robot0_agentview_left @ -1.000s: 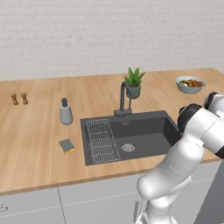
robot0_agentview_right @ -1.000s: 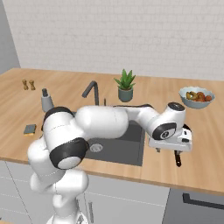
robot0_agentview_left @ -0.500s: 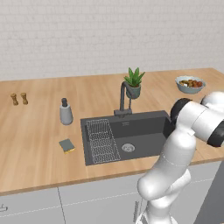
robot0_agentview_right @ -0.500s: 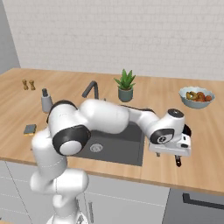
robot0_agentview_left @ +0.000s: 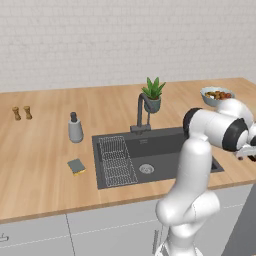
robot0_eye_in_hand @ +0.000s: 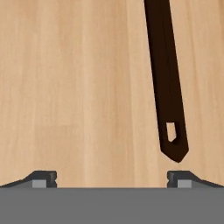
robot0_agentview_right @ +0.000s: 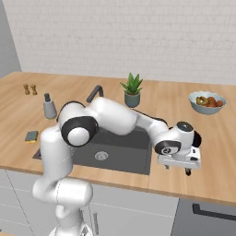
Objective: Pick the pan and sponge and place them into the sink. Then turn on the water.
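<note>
I'm on the first step, going for the pan (robot0_eye_in_hand: 166, 87). It lies on the counter (robot0_agentview_right: 221, 138) to the right of the sink (robot0_agentview_right: 120, 147), and through the hand camera I see its long black handle running away from me, the tip with its hanging hole just ahead of the right finger. The gripper (robot0_agentview_right: 177, 169) hangs low over the wood with its jaws spread wide and nothing between them. The handle sits off to one side of the gap, so I judge the next move is a small sideways shift to centre it, then down and pinch. The sponge (robot0_agentview_left: 76, 166) waits untouched on the far left of the sink, near the soap bottle (robot0_agentview_left: 75, 128)
</note>
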